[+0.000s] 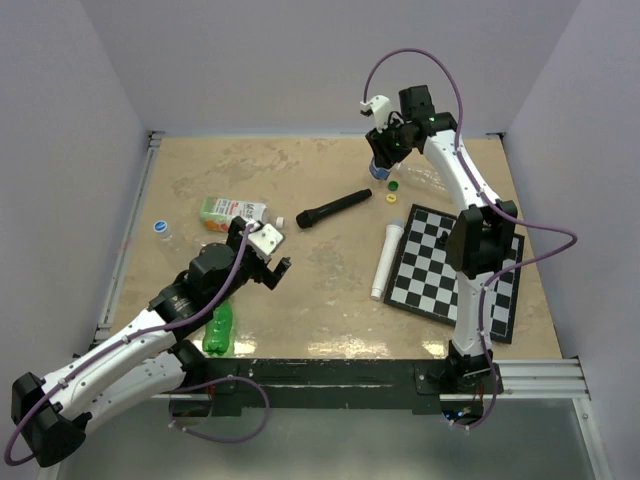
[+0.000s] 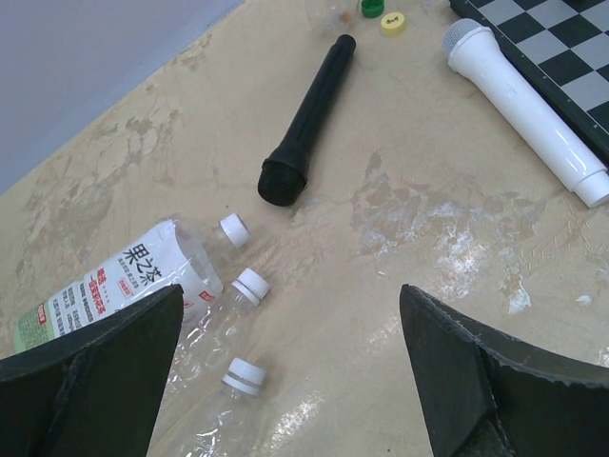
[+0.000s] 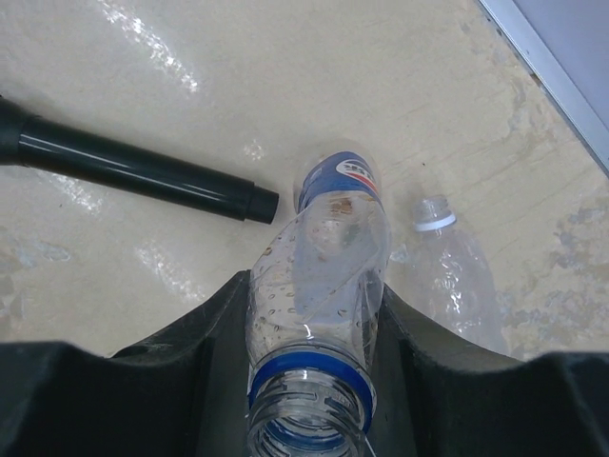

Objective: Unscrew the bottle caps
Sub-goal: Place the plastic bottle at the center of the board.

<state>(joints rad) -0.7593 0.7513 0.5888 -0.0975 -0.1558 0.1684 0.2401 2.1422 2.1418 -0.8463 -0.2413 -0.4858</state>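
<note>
- The black microphone (image 1: 333, 209) is laid flat and diagonal on the tan table (image 1: 320, 290), near the centre.
- The white microphone (image 1: 387, 260) is laid flat just beside the left edge of 1 chessboard (image 1: 425, 272), grille end farthest.

**Left jaws wide, right jaws clamped**

I see my left arm (image 1: 120, 345) lying low, reaching diagonally forward from its near-left base; the left gripper (image 2: 290, 371) tilts downward with its jaws spread wide; my right arm (image 1: 470, 250) rises upright from its base, then stretches far forward; the right gripper (image 3: 309, 362) points down, fingers (image 3: 190, 381) clamped on either side of a bottle (image 3: 324, 257).
</note>
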